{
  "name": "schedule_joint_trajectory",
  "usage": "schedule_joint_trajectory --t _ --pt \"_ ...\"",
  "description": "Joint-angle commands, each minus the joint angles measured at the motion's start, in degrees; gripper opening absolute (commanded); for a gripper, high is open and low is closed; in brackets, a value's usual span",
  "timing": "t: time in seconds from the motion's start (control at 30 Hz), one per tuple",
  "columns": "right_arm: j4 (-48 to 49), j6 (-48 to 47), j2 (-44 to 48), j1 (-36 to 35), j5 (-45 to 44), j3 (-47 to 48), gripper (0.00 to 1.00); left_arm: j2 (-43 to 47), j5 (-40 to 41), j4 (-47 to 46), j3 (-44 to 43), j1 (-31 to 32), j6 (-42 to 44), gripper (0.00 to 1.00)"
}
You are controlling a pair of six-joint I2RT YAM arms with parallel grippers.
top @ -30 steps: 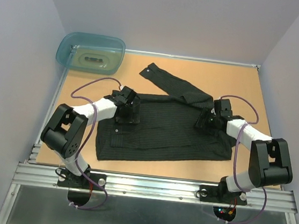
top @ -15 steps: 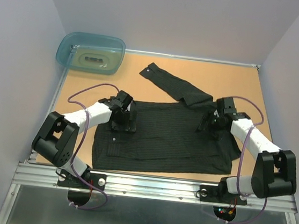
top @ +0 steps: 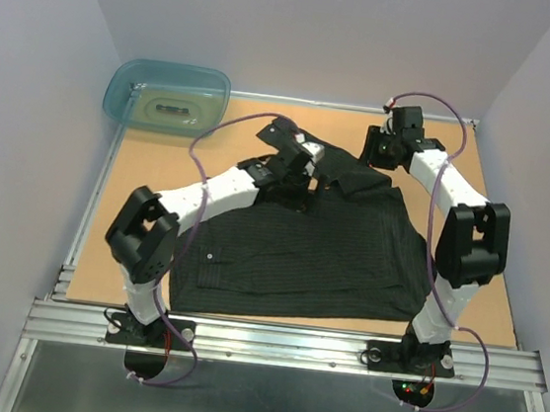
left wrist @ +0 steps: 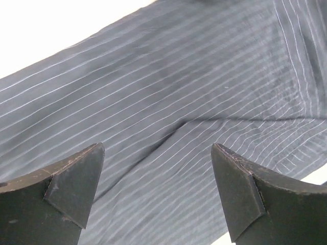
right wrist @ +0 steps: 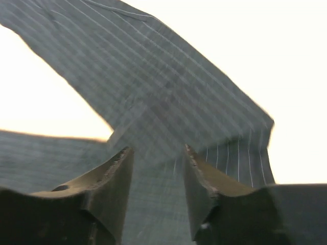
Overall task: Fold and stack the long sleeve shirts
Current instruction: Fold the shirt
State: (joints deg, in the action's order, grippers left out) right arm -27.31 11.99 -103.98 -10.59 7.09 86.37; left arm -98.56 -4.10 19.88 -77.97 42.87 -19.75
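Note:
The long sleeve shirt (top: 299,254) is dark with thin pale pinstripes and lies flat in the middle of the table. One sleeve (top: 344,169) runs off toward the far left. My left gripper (top: 301,174) hovers over the shirt's far edge where that sleeve starts. In the left wrist view the left gripper (left wrist: 157,147) is wide open, with only striped cloth (left wrist: 168,87) below it. My right gripper (top: 373,155) is at the shirt's far right shoulder. In the blurred right wrist view the right gripper (right wrist: 157,149) stands half open above the sleeve's join (right wrist: 153,92).
A translucent teal tub (top: 168,96) stands at the far left corner of the tan table (top: 138,185). Pale walls close in the left, far and right sides. A metal rail (top: 279,344) with both arm bases runs along the near edge.
Both arms have swung from the shirt's body to its far edge by the sleeve. The right jaws have narrowed. The left jaws stayed wide open.

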Motion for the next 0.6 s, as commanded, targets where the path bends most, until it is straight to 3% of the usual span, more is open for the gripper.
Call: schedule_joint_trajectory --t 0.0,0.3,0.57 --pt "5.8 -7.6 -6.2 -0.2 2.7 6.0 0.47 -5.6 0.1 -4.1 -2.5 4.1 4.0 0.98" --pt "12.1 -11.5 -16.7 -0.4 8.5 9.8 0.44 -15.5 -3.6 -8.9 -3.9 8.7 6.8 0.97" --pt "13.0 -13.1 -26.1 -0.6 8.4 14.1 0.44 -17.1 -9.3 -9.1 -0.6 9.3 5.9 0.97"
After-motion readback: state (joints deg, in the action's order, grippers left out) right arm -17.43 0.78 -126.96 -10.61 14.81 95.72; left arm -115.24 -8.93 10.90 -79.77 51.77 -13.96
